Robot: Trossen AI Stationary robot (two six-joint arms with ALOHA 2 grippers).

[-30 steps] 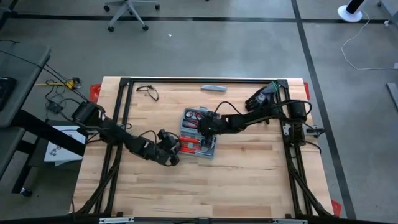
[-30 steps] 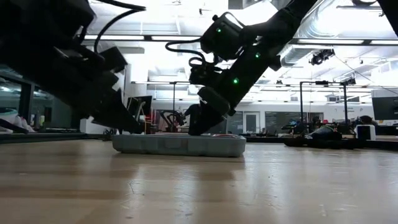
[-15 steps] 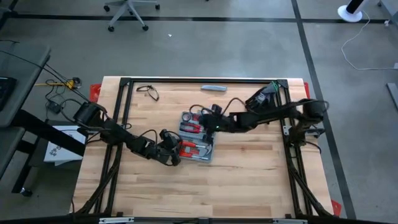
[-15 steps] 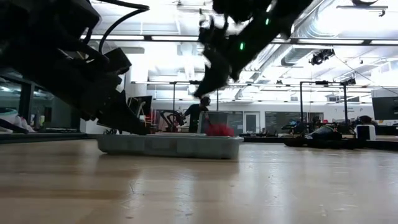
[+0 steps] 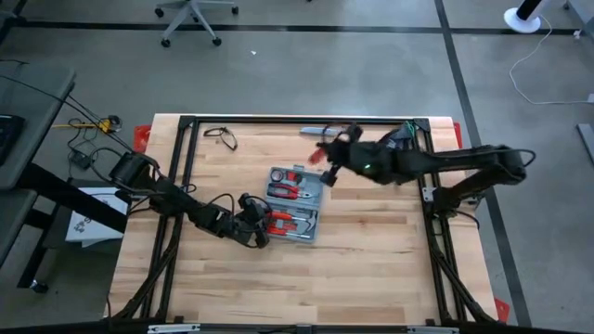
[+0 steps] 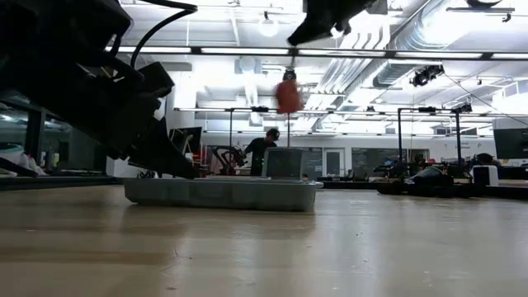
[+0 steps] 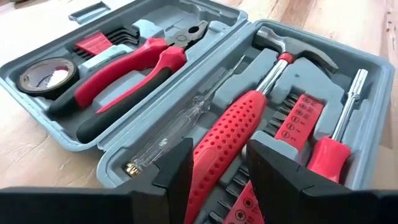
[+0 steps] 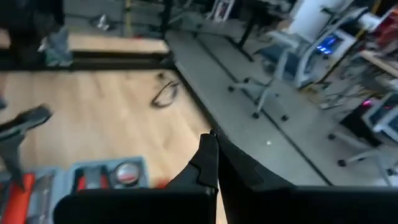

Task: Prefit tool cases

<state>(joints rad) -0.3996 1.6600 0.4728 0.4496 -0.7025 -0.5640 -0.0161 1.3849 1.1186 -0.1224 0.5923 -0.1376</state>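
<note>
The left end effector (image 5: 263,225) braces the open tool case (image 5: 295,200) at its near-left edge, fingers parted, while the right end effector (image 5: 327,155), pinched on a red-handled tool (image 6: 287,96), hangs beyond the case's far side.

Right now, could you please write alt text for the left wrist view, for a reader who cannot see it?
An open grey tool case lies on a wooden table, holding red-handled pliers, a hammer, a screwdriver and a roll of tape. The left tool sits open at the case's near edge, its fingers either side of the hammer handle.
</note>
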